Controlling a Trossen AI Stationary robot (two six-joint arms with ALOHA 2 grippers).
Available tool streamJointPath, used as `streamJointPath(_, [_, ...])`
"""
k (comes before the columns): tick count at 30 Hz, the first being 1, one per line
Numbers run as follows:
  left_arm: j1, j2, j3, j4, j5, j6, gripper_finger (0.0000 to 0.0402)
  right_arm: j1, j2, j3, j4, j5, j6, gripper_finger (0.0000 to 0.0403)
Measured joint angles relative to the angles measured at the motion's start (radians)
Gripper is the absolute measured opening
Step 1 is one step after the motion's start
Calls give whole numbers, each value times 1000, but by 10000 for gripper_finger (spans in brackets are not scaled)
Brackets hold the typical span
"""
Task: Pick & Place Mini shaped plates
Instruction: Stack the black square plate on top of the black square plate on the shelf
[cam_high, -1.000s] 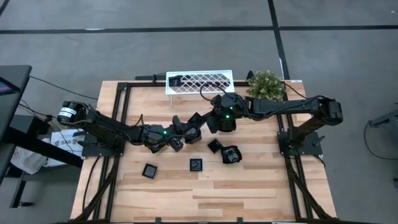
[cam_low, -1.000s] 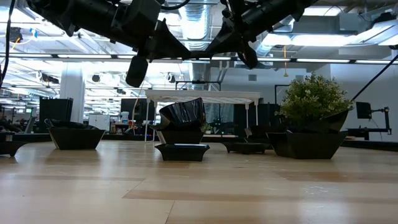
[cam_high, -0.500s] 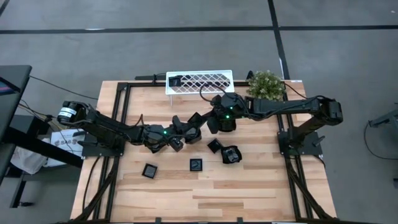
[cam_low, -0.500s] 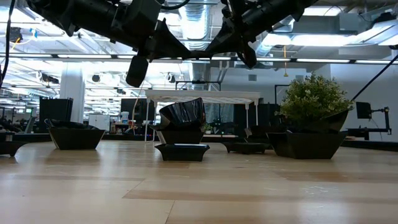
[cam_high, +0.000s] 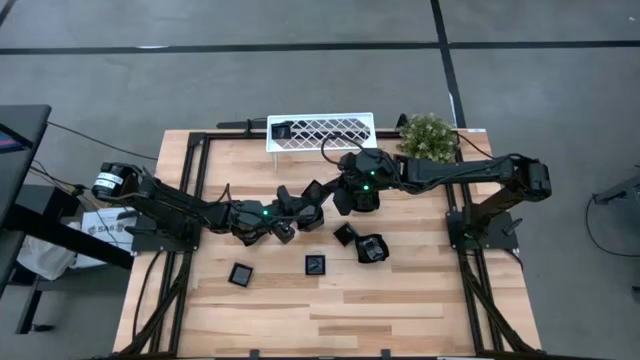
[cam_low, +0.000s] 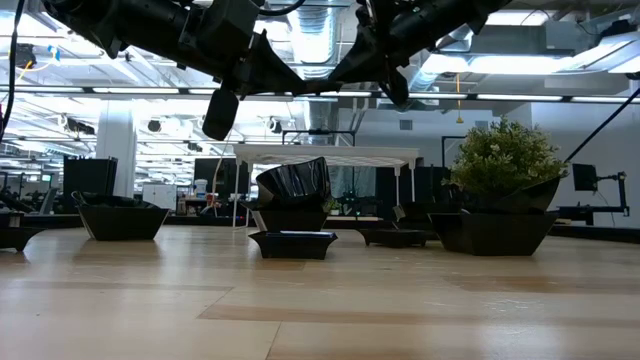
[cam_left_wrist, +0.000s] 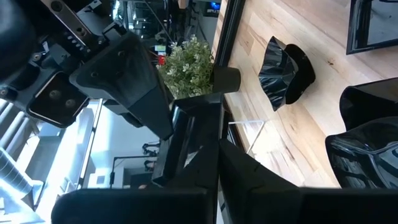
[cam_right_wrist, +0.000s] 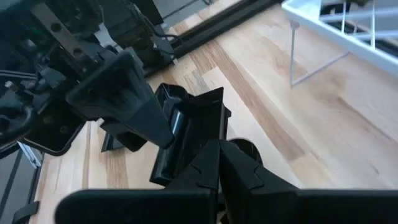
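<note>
Both grippers clamp one plate mid-air.
We judge left gripper (cam_high: 300, 208) and right gripper (cam_high: 338, 196), closed on plate (cam_high: 314, 192), risk dropping it.

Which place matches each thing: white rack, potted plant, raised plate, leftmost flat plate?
Things:
1 white rack
2 potted plant
3 raised plate
4 leftmost flat plate

Places:
A far right corner of the table
B gripped between left claw and right claw
C lying flat on the wood, towards the left side
D middle of the far edge

Pairs: 1-D, 2-A, 3-B, 4-C
</note>
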Motion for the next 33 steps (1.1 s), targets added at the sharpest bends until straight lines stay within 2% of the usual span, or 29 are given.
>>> streamJointPath(23, [0, 0, 0, 1, 3, 0, 14, -1, 0, 0, 35, -3, -27, 1])
streamJointPath(33, [1, -1, 0, 10, 3, 0, 13, -1, 0, 20, 71, -3, -105, 1])
